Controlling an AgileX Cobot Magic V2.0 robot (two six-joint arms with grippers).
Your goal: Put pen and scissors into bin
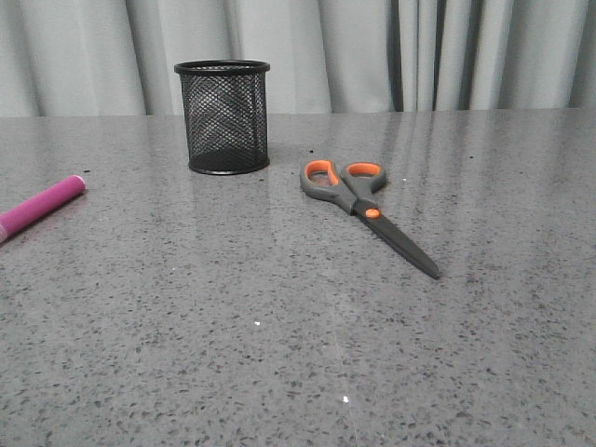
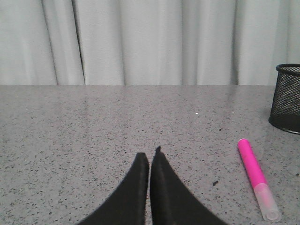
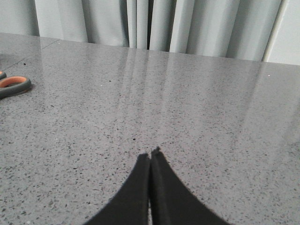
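The black mesh bin (image 1: 223, 117) stands upright at the back of the grey table. The scissors (image 1: 361, 201) lie flat to its right, orange-lined handles toward the bin, blades pointing to the front right. The pink pen (image 1: 41, 207) lies at the left edge of the front view. In the left wrist view the pen (image 2: 257, 182) lies to the right of my left gripper (image 2: 150, 153), which is shut and empty; the bin (image 2: 287, 97) stands beyond it. My right gripper (image 3: 151, 153) is shut and empty; a scissors handle (image 3: 14, 86) shows far off to one side. Neither gripper shows in the front view.
Grey speckled table (image 1: 279, 326) runs back to pale curtains (image 1: 372, 51). Nothing else stands on the table in these views.
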